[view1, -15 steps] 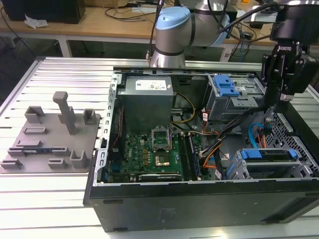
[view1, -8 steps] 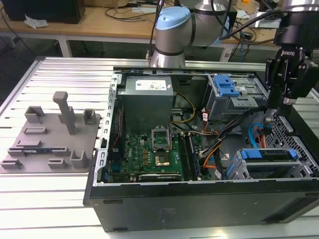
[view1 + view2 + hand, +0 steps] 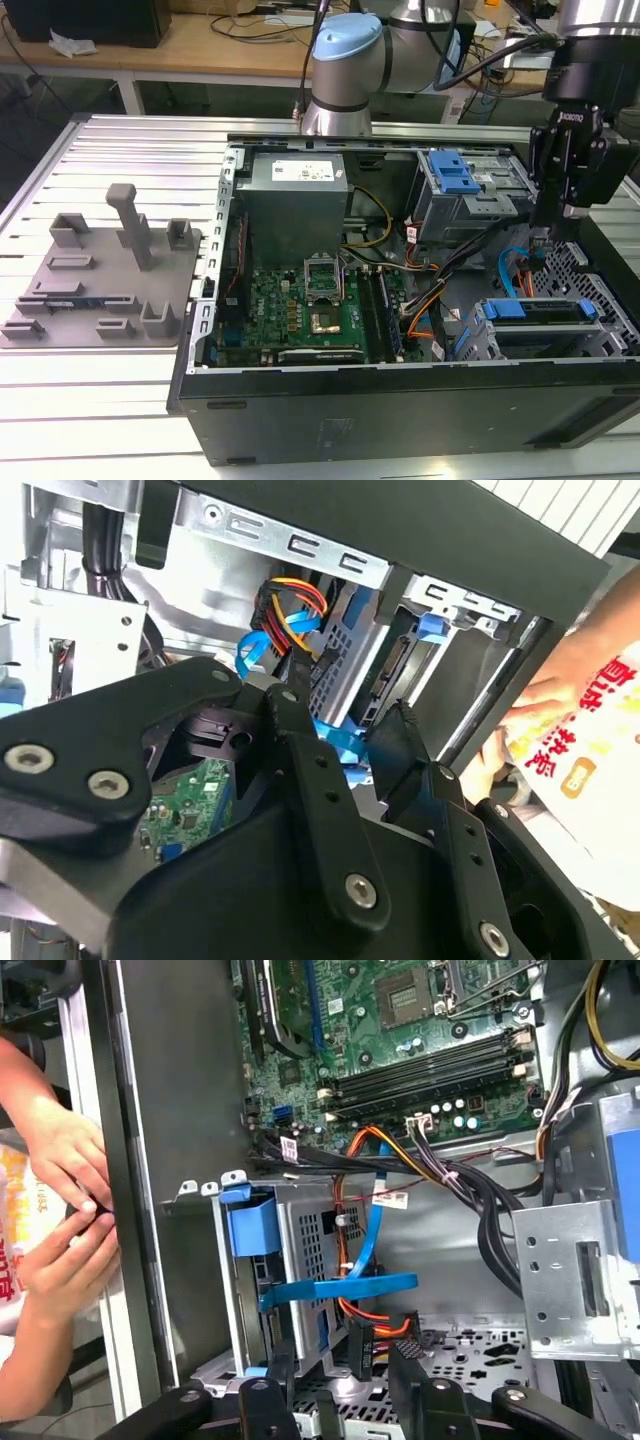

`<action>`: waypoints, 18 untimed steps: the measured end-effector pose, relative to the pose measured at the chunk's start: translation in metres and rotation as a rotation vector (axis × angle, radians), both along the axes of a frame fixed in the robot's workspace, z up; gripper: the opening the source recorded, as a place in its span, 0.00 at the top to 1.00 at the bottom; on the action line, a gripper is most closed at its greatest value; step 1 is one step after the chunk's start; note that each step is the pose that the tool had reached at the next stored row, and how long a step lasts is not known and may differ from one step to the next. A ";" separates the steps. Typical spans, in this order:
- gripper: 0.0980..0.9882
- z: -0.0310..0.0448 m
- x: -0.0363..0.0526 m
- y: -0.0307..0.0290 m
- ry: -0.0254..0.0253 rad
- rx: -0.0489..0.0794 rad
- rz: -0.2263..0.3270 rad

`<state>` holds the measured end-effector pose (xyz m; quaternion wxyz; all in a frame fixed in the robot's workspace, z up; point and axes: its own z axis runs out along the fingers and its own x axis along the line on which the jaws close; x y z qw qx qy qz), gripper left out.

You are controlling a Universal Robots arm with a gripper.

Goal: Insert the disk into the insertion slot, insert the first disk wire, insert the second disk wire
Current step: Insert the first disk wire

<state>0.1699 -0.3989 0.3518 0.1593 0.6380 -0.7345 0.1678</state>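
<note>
The disk lies inside the insertion slot, a grey perforated bay at the case's front corner on the exterior view's right; its blue carrier shows at the edge. My gripper hangs just above and behind that bay. In the first wrist view the fingers stand apart, open, on either side of a small dark plug at the end of the first disk wire, a flat blue cable. That wire also runs between the fingers in the second wrist view. The carrier's tab sits at the bay's corner.
Orange, red and black wires crowd beside the plug. The taller cage with a blue latch stands behind the gripper, the power supply and motherboard to the exterior view's left. A person's hands rest outside the case wall.
</note>
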 end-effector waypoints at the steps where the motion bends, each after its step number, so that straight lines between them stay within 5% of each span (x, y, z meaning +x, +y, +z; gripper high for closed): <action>1: 0.55 -0.0015 0.0001 0.0000 0.0020 -0.001 0.004; 4: 0.55 -0.0040 0.0001 0.0000 0.0129 -0.008 0.010; 6: 0.55 -0.0042 0.0000 0.0000 0.0214 -0.029 0.015; 9: 0.55 -0.0044 0.0001 0.0005 0.0215 -0.039 0.020; 18: 0.55 -0.0093 0.0000 0.0020 0.0207 -0.041 0.025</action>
